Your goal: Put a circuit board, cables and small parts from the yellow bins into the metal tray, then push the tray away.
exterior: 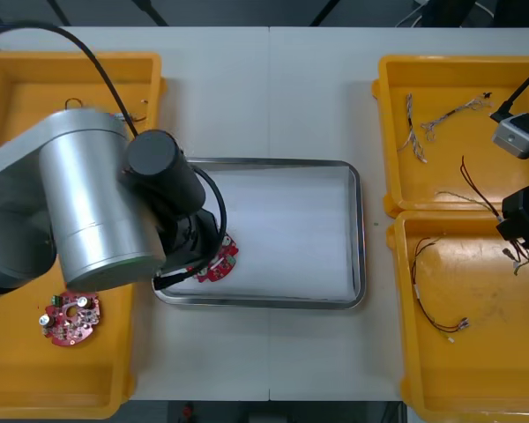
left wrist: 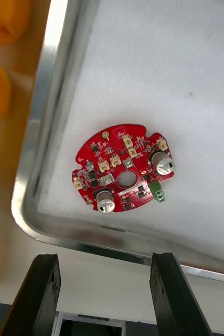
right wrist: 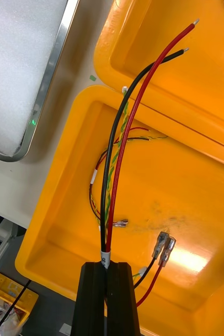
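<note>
We look steeply down on a light table (exterior: 273, 97) with a metal tray (exterior: 360, 231) at its middle and yellow bins along both sides.

A round red circuit board (left wrist: 123, 168) lies flat on the white inside of the tray, close to the rounded corner on the robot's left and nearest the robot. The left gripper (left wrist: 104, 260) hangs over that corner. Its two black fingers stand wide apart with nothing between them. The board sits beyond the fingertips and touches neither. From above, the bulky silver left arm (exterior: 88, 203) covers much of this spot. A second circuit board (exterior: 69, 317) rests in the near left bin (exterior: 18, 370).

The right gripper (right wrist: 107, 269) is at the table's right edge, above the near right bin (right wrist: 195, 173). Its fingers are clamped on a red and black cable (right wrist: 127, 131), gripped at a white band close to one end. The two strands rise out of the grip side by side and curve away. Their bare tips reach over the far right bin (right wrist: 206, 79). Below the grip, two short tails end in metal terminals (right wrist: 164, 249); we cannot tell whether these touch the bin floor.

A thin twisted cable (right wrist: 110, 178) lies on the floor of the near right bin, beneath the held strands. More thin cables (exterior: 420, 132) lie in the far right bin.
</note>
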Available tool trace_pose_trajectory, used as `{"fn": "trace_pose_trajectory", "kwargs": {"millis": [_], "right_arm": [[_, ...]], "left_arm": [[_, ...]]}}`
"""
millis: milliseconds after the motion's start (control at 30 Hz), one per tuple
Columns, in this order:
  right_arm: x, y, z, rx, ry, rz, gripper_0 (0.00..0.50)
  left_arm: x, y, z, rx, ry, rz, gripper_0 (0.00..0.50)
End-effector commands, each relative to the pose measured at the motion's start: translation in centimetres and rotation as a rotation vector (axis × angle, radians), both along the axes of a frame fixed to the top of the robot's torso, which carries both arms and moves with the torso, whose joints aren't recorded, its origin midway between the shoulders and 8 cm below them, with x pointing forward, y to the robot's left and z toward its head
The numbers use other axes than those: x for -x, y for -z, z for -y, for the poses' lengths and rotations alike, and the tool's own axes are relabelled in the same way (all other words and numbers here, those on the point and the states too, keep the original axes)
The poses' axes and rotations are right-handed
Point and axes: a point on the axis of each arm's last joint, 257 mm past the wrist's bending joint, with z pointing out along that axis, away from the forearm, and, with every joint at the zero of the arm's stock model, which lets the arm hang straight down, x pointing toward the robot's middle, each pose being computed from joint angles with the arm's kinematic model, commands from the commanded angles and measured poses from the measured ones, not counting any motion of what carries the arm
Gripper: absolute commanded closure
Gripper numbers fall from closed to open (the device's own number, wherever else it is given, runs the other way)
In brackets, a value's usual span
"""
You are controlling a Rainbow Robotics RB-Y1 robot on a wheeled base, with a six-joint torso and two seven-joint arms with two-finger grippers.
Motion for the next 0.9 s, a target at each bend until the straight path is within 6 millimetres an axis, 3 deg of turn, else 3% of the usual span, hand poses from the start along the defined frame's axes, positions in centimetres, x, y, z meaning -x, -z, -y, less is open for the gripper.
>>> {"fn": "trace_pose_trajectory", "kwargs": {"millis": [33, 233, 267, 467, 900], "right_arm": [[-0.4, -1.6, 1.1, 0.049, -0.015, 0.052, 0.500], [-0.4, -1.6, 1.1, 0.049, -0.015, 0.052, 0.500], [0.2, 0.0, 1.1, 0.041, -0.012, 0.004, 0.500], [0.5, 0.5, 0.4, 0.091, -0.065, -0.023, 0.500], [-1.4, 0.5, -7.2, 0.213, -0.333, 0.057, 0.500]], "left_arm": [[-1.0, -4.7, -1.6, -0.002, -0.010, 0.097, 0.000], [-1.8, -7.9, -4.1, -0.047, 0.019, 0.152, 0.000], [-2.0, -8.5, -4.7, -0.061, 0.034, 0.157, 0.000], [-3.0, -11.2, -8.0, -0.106, 0.064, 0.147, 0.000], [-5.9, -16.3, -15.3, -0.092, -0.010, 0.124, 0.000]]}}
